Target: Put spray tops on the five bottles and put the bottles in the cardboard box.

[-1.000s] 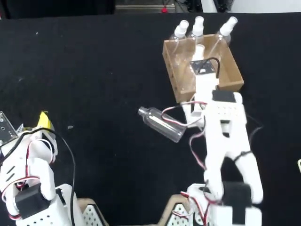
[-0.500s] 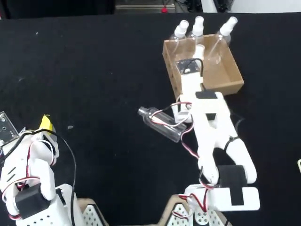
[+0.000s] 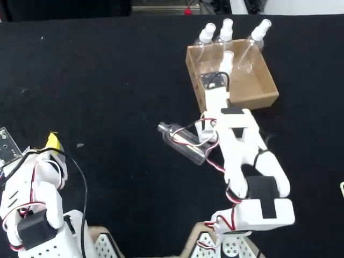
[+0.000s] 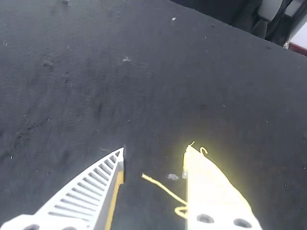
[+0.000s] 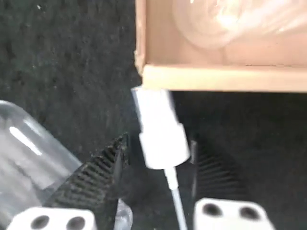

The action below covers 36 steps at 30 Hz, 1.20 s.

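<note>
Noting the spray top [image 5: 160, 136] first: it lay on the black tabletop [image 3: 107, 80] just beside the near-left corner of the cardboard box [image 3: 263, 80]. Its head pointed toward the box wall, and its thin dip tube [image 5: 175, 203] trailed back toward the right arm [image 3: 239, 142]. We could not tell whether the head touched the cardboard.

The right arm's jaws stood spread, one on each side of the top, not pinching it. We judged the top light, hard and smooth, likely to skate or twist if squeezed off-centre. The broad collar looked the best hold, taken across its width. The tube looked soft and bendy, no place to grip.

The uncapped bottle [image 3: 184, 142] lay on its side just left of those jaws, neck pointing far-left. It was clear thin plastic and seemingly empty. We took it for light, slick and free to roll, so best held round the body near the shoulder.

Four capped bottles [image 3: 226, 32] were in the box at the far right. The left arm [image 3: 32, 188] sat at the near-left edge, jaws spread over bare tabletop, well apart from everything.
</note>
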Available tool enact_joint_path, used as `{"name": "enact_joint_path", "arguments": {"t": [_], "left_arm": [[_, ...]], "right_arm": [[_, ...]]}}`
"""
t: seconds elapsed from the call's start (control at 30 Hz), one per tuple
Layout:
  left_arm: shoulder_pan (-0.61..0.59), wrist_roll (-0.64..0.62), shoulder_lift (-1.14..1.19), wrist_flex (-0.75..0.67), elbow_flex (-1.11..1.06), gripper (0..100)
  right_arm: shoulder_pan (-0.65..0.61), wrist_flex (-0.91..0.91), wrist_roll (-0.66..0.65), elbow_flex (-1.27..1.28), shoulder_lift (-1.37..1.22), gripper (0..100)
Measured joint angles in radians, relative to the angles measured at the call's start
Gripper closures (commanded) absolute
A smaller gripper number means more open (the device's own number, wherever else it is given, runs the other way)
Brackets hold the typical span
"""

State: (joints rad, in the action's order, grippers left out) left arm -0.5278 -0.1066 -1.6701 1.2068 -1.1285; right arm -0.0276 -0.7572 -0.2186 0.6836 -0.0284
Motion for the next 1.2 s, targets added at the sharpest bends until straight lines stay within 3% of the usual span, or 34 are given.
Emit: {"name": "enact_joint_path", "arguments": {"t": [0.17, 0.33, 0.63, 0.8, 0.97, 1.2], "left_arm": [[0.0, 0.0, 0.0, 0.003, 0.0, 80], [0.0, 0.0, 0.0, 0.003, 0.0, 80], [0.0, 0.0, 0.0, 0.003, 0.0, 80], [0.0, 0.0, 0.0, 0.003, 0.0, 80], [0.0, 0.0, 0.0, 0.003, 0.0, 80], [0.0, 0.0, 0.0, 0.003, 0.0, 80]], "right_arm": [[0.006, 0.002, 0.0, 0.0, -0.008, 95.6], [0.041, -0.008, 0.0, 0.0, 0.005, 94.2], [0.021, -0.376, 0.0, -0.014, 0.431, 93.4], [-0.216, -0.479, 0.091, -0.055, 0.666, 93.4], [-0.531, -0.381, 0.178, -0.055, 0.647, 93.4], [-0.646, -0.097, 0.198, -0.072, 0.387, 93.5]]}}
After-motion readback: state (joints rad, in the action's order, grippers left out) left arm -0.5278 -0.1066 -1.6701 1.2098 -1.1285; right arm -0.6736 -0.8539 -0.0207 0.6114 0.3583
